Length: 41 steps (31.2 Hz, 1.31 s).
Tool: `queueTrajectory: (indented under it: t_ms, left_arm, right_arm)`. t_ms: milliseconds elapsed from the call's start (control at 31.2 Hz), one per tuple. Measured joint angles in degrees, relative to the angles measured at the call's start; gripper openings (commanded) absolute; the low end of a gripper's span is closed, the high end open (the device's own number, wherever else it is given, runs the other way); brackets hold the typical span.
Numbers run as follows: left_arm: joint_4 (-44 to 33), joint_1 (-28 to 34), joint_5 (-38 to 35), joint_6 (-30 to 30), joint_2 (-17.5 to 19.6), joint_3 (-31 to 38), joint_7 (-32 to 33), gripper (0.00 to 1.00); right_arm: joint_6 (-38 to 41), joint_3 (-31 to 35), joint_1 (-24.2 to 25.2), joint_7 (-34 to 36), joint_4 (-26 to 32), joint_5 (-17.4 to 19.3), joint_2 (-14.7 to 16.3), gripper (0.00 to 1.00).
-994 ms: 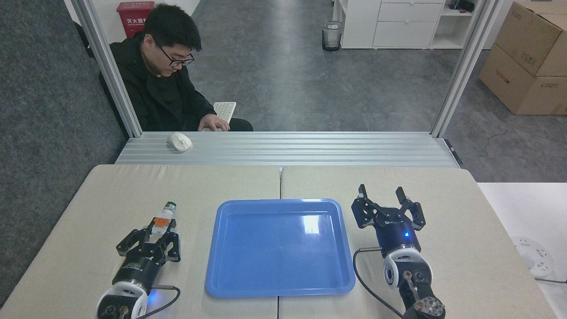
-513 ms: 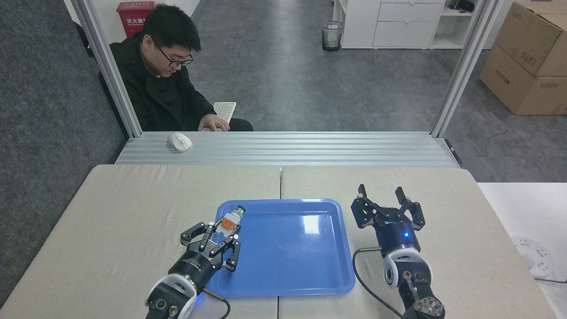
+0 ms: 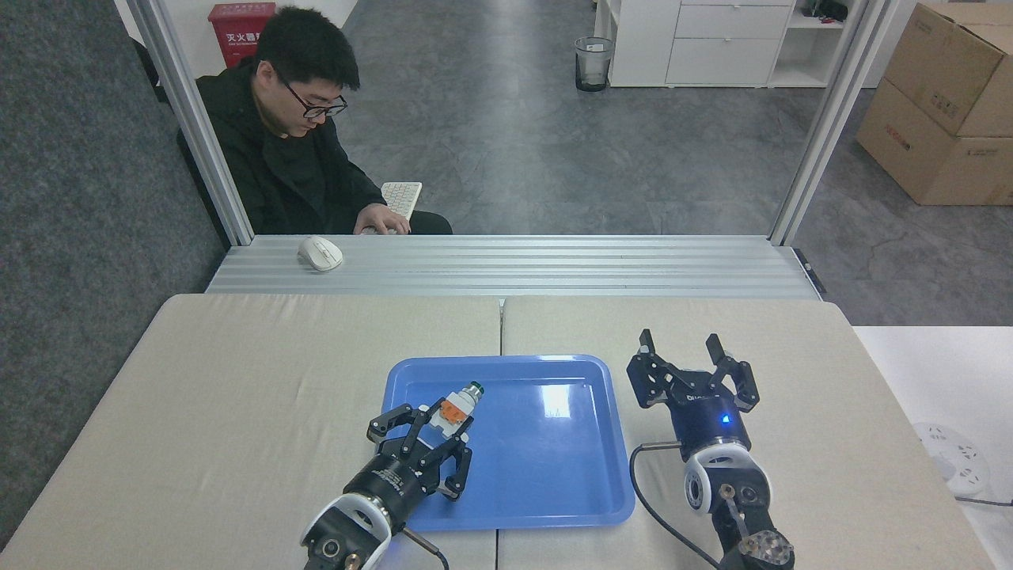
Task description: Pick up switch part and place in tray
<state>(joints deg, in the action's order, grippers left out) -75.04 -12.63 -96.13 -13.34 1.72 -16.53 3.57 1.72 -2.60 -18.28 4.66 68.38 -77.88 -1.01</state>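
Note:
The blue tray (image 3: 554,491) lies at the middle of the table. My left gripper (image 3: 443,425) hangs over the tray's left half, opening around the switch part (image 3: 455,408). The part is white with an orange block, and its dark-green cap points up and to the right. My right gripper (image 3: 685,345) stands open just right of the tray, with nothing between its fingers.
A person in black sits behind the metal rail (image 3: 514,265), one hand at a keyboard (image 3: 401,198). A white mouse (image 3: 320,253) rests on the rail. A white round object (image 3: 954,459) lies on the side surface at the far right.
My left gripper has carried the switch part rightward from the table's left side to above the tray's left half. The right arm has stayed still.

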Motion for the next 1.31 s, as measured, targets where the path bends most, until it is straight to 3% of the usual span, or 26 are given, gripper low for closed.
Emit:
queueTrajectory:
  t_ms: [96, 160, 417, 1314]
  left_arm:
    - [0.05, 0.00, -0.24, 0.09, -0.36, -0.56, -0.05, 0.60]
    - [0.06, 0.01, -0.36, 0.19, -0.62, -0.86, -0.18, 0.62]
    - [-0.72, 0.15, -0.56, 1.88, -1.35, -1.74, -0.28, 0.86]
    - [-3.33, -1.91, 4.86, 10.93, -1.01, 5.36, -0.30, 0.98]
  right_arm:
    - [-0.04, 0.00, 0.00, 0.00, 0.00, 0.00, -0.02, 1.00]
    - [-0.04, 0.01, 0.00, 0.00, 0.00, 0.00, -0.03, 1.00]
    - [-0.04, 0.02, 0.00, 0.00, 0.00, 0.00, -0.07, 1.00]
    - [-0.15, 0.02, 0.00, -0.09, 0.01, -0.01, -0.08, 1.00]
